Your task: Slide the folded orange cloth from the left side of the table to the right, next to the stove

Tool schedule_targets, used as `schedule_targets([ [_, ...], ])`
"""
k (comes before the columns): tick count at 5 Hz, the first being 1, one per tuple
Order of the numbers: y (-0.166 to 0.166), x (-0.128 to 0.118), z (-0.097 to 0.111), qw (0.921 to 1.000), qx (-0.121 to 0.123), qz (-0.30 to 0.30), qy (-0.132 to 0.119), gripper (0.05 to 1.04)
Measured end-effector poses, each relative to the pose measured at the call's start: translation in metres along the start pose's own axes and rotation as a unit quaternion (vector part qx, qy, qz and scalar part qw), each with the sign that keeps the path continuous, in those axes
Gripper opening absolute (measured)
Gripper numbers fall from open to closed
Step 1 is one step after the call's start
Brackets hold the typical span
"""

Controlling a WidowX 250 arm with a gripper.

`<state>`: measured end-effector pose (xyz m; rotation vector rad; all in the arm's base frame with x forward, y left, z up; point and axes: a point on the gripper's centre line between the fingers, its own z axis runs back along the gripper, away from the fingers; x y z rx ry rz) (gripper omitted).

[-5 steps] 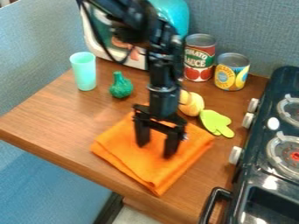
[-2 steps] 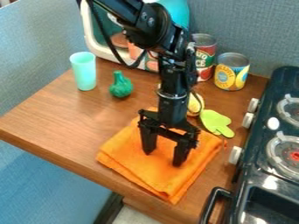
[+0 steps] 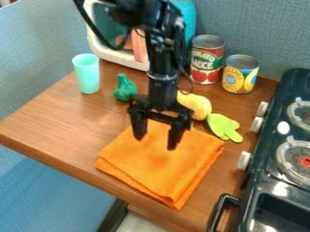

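My black gripper (image 3: 155, 142) hangs over the back part of the folded orange cloth (image 3: 158, 168), its two fingers spread apart with nothing between them. Whether the fingertips touch the cloth I cannot tell. The cloth lies flat on the wooden counter, its layered edge toward the front. Just right of the gripper's body sits a yellow, rounded toy (image 3: 196, 106), partly hidden by the arm. A lime-green, leaf-shaped piece (image 3: 224, 126) lies beside it. Behind and left of the gripper stands a dark green toy vegetable (image 3: 125, 88).
A mint cup (image 3: 86, 74) stands at the back left of the counter (image 3: 57, 115). Two cans, one red (image 3: 206, 59) and one yellow (image 3: 239, 74), are at the back right. The stove (image 3: 272, 149) borders the right side; a toy oven (image 3: 118, 53) stands behind the arm.
The gripper has moved back and slightly left from the cloth's middle. Compared with the oldest frame, the cloth's front corner has shifted a little to the right and forward.
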<state>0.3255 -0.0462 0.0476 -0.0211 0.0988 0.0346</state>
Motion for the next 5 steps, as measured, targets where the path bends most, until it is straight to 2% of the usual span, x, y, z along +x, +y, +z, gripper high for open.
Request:
schedule_targets([
  [1,0.005,0.001,0.015,0.9998,-0.003,0.007,-0.018,1.000],
  [2,0.027,-0.005,0.027,0.9994,0.030,0.007,-0.012,1.000],
  [3,0.045,0.003,0.039,0.9983,0.053,-0.005,-0.023,1.000],
  [4,0.058,0.023,0.059,0.9972,0.036,-0.005,-0.065,1.000],
  [5,0.062,0.045,0.061,0.9970,0.018,-0.007,-0.075,1.000],
])
